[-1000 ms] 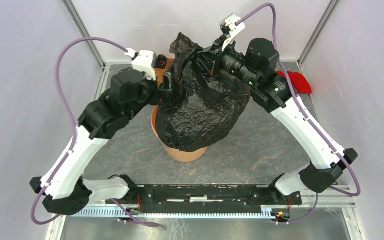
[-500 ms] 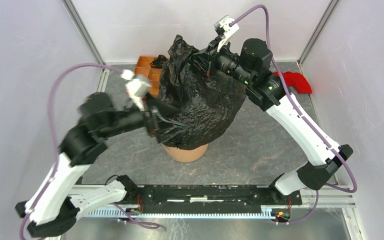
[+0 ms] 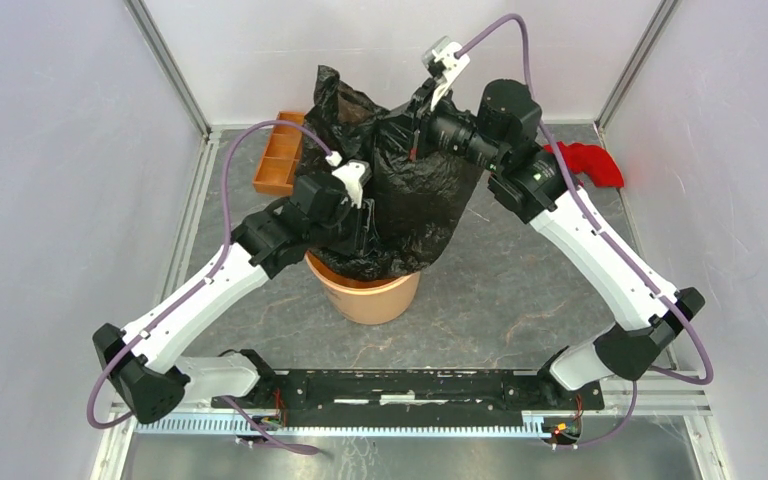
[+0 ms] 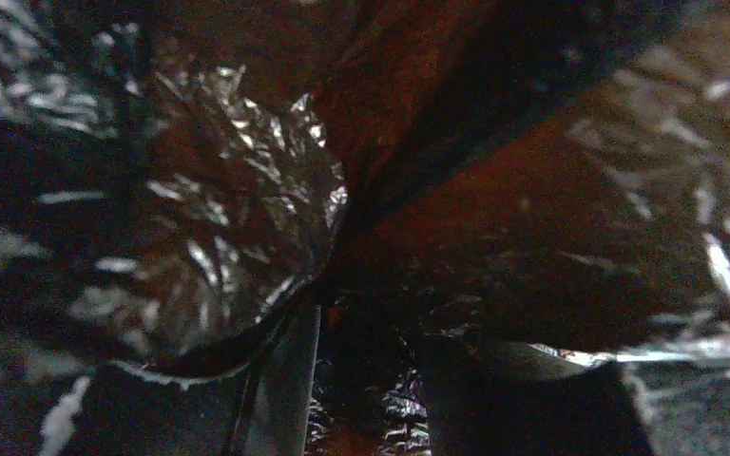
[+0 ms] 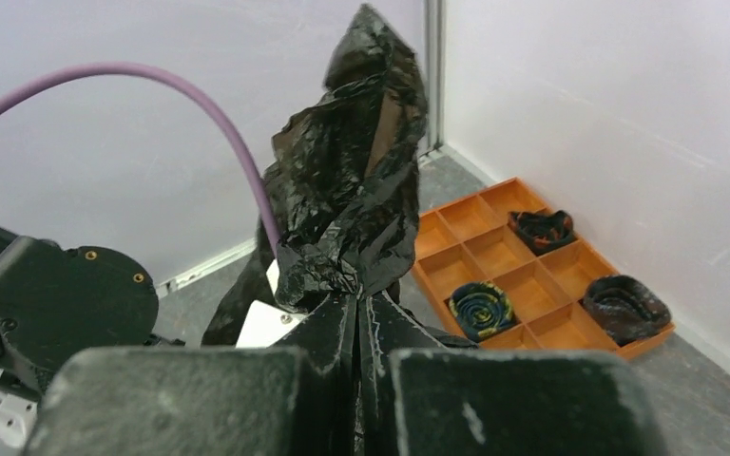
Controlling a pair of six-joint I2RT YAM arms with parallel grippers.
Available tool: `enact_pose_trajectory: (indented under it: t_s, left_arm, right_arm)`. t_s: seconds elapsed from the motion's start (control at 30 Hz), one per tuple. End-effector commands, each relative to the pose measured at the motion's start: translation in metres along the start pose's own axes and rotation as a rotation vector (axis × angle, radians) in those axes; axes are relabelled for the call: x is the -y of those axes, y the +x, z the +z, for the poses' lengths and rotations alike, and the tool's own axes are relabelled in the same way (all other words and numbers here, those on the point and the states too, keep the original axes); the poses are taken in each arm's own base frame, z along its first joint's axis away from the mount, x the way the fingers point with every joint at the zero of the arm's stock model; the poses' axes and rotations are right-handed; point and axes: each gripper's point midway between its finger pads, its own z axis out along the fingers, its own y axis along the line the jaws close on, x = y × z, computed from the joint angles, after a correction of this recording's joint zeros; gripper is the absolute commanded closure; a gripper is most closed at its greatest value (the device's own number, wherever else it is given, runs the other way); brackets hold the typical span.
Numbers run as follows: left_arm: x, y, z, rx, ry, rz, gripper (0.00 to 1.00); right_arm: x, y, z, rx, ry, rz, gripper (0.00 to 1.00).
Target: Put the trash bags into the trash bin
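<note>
Nearby, trash bag [image 3: 425,210], tray [image 3: 278,160], red cloth [image 3: 592,163].

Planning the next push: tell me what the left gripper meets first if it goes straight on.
The trash bag: its crinkled black film fills the left wrist view, close ahead of the left gripper. What lies behind the film is hidden.

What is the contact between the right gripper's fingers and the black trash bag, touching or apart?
Touching. The right wrist view shows the fingers of the right gripper shut on a bunched fold of the trash bag.
</note>
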Motion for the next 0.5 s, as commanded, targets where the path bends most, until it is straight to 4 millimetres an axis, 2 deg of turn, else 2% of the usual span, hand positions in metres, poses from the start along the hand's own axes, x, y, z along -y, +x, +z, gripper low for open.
enact_pose_trajectory:
  t_s: [0.0, 0.07, 0.13, 0.23, 0.33, 0.47]
  left_arm:
    - [-0.023, -0.007, -0.005, 0.121, -0.118, -0.061, 0.52]
    - [-0.028, -0.007, -0.009, 0.163, -0.13, -0.066, 0.5]
    - [-0.029, -0.005, -0.011, 0.177, -0.124, -0.059, 0.43]
    - [-0.01, -0.003, -0.014, 0.157, -0.011, -0.016, 0.29]
    - [0.008, -0.006, -0.032, 0.184, 0.094, 0.038, 0.19]
    - [0.025, -0.022, -0.079, 0.319, 0.19, 0.121, 0.09]
  right_arm:
    - [-0.027, 0.019, -0.007, -0.02, -0.131, -0.018, 0.99]
    - [-0.044, 0.035, -0.009, -0.05, -0.194, -0.055, 0.99]
    - [-0.059, 0.051, -0.011, -0.084, -0.237, -0.088, 0.99]
    - [-0.076, 0.072, -0.012, -0.153, -0.296, -0.111, 0.99]
    - [-0.072, 0.084, -0.017, -0.192, -0.261, -0.146, 0.99]
    - [-0.064, 0.086, -0.028, -0.19, -0.204, -0.155, 0.99]
